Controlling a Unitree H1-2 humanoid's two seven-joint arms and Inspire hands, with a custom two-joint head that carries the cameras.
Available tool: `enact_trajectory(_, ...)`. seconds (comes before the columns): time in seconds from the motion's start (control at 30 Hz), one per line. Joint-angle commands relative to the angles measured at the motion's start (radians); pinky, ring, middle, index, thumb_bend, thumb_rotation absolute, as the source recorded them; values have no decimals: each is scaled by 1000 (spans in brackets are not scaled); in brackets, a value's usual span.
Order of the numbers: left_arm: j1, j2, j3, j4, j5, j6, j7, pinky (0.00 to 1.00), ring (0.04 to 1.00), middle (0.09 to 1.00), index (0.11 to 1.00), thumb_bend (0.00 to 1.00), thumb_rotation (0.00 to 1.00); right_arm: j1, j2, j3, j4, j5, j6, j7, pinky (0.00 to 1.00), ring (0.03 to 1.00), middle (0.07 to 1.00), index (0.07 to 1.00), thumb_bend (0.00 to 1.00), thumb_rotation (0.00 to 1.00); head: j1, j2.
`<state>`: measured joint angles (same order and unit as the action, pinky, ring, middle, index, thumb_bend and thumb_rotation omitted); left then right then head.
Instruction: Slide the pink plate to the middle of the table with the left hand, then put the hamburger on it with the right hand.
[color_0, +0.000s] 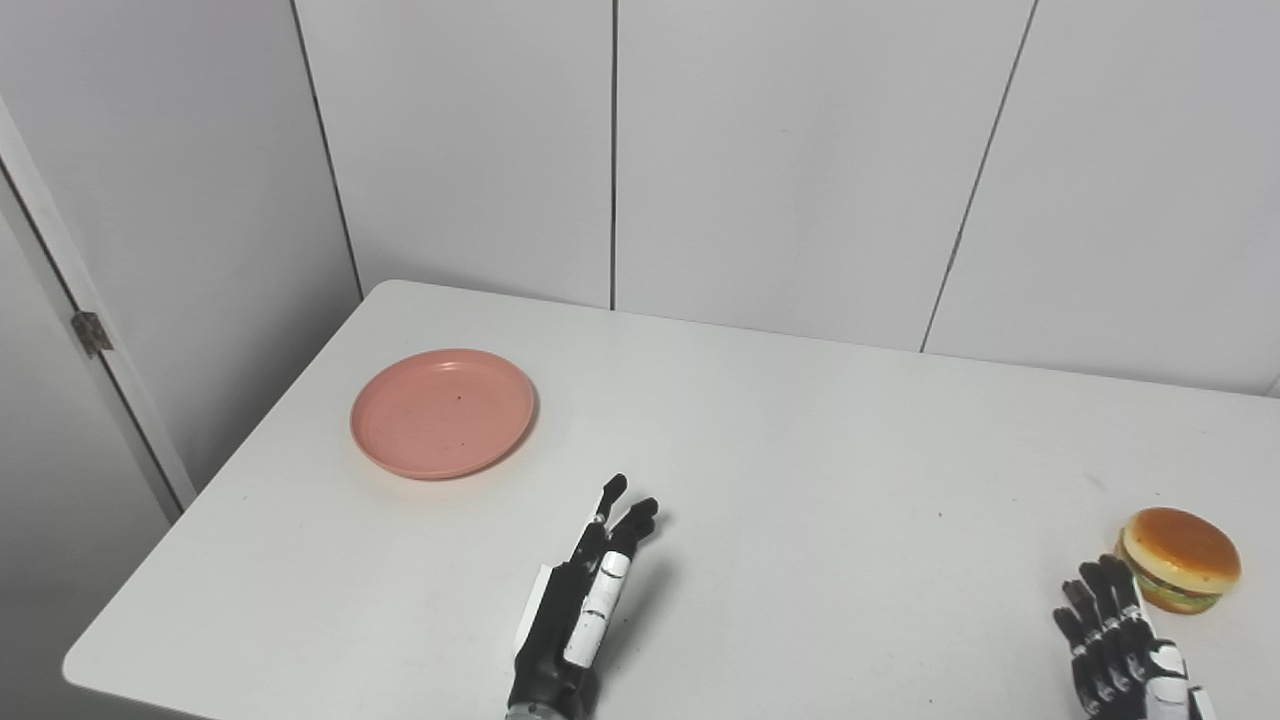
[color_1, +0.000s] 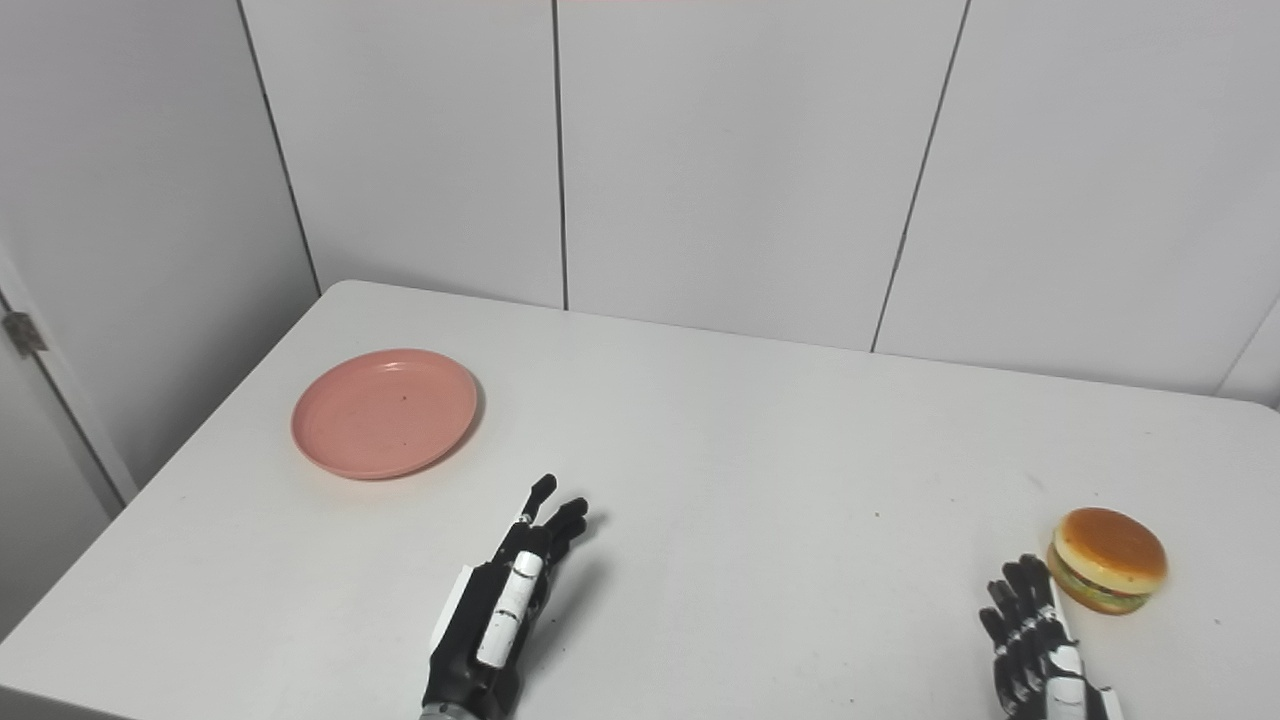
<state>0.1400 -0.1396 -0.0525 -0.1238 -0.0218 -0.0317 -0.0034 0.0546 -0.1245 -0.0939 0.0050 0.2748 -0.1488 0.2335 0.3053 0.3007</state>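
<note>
A pink plate lies empty on the left part of the white table. A toy hamburger sits near the right front of the table. My left hand is open with fingers straight, over the front middle of the table, to the right of and nearer than the plate, apart from it. My right hand is open at the bottom right, its fingertips just left of the hamburger; I cannot tell if they touch it. It holds nothing.
Grey wall panels stand behind the table. A door frame with a hinge is at the left. The table's left edge runs close to the plate.
</note>
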Motion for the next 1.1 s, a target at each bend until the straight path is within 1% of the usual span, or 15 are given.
enact_trajectory(0.0,18,12,17,-6,-23,21,5,971,911,887,934,684,849,21,-6,5,95,-18,24,-7,1000,997,979,978,797,1000,1,0)
enact_trajectory(0.17,-53,45,44,-88,-26,46,-4,939,894,872,909,703,867,22,-7,11,91,-24,28,-10,1000,993,974,972,810,1000,-2,4)
enact_trajectory(0.23,-71,49,56,-105,-33,50,-6,931,894,872,909,707,862,24,-7,11,90,-22,29,-10,1000,995,978,975,814,1000,-2,8)
enact_trajectory(0.33,-137,64,98,-153,-46,69,3,934,892,874,912,742,857,27,-7,12,86,-21,28,-10,1000,992,973,973,836,1000,-1,14)
enact_trajectory(0.37,-157,71,110,-164,-49,76,7,929,886,870,906,769,860,27,-7,13,84,-21,29,-10,1000,993,973,973,850,1000,-2,16)
enact_trajectory(0.4,-167,74,116,-170,-50,81,10,928,885,869,904,781,859,28,-7,14,82,-21,31,-11,1000,992,973,972,857,1000,-2,16)
enact_trajectory(0.43,-185,85,125,-179,-61,87,8,928,884,869,904,783,859,29,-6,14,80,-22,31,-12,1000,992,973,971,857,1000,-3,17)
enact_trajectory(0.47,-196,92,131,-185,-69,91,6,947,898,878,903,756,880,30,-6,15,78,-23,31,-13,1000,990,972,971,868,1000,-3,17)
enact_trajectory(0.53,-224,110,145,-193,-77,98,8,958,903,886,902,738,903,32,-6,18,74,-31,30,-17,1000,987,969,970,875,1000,-4,19)
enact_trajectory(0.67,-272,146,170,-212,-74,125,20,953,884,885,898,747,909,34,-4,22,65,-37,33,-19,1000,986,965,974,885,1000,-8,26)
enact_trajectory(0.77,-300,174,194,-211,-76,139,19,954,893,888,899,757,906,35,-3,23,62,-31,37,-20,1000,987,964,975,892,1000,-8,30)
enact_trajectory(0.9,-336,215,227,-184,-66,121,28,913,889,883,892,779,916,37,-4,27,58,-32,40,-18,1000,988,966,980,886,1000,-10,32)
enact_trajectory(0.97,-356,241,252,-157,-72,110,35,932,892,884,894,793,910,38,-5,29,55,-31,38,-15,1000,990,969,983,878,1000,-11,34)
enact_trajectory(1.07,-386,267,284,-127,-76,104,50,944,894,879,891,796,902,39,-3,29,51,-29,42,-18,1000,983,965,980,875,1000,-12,35)
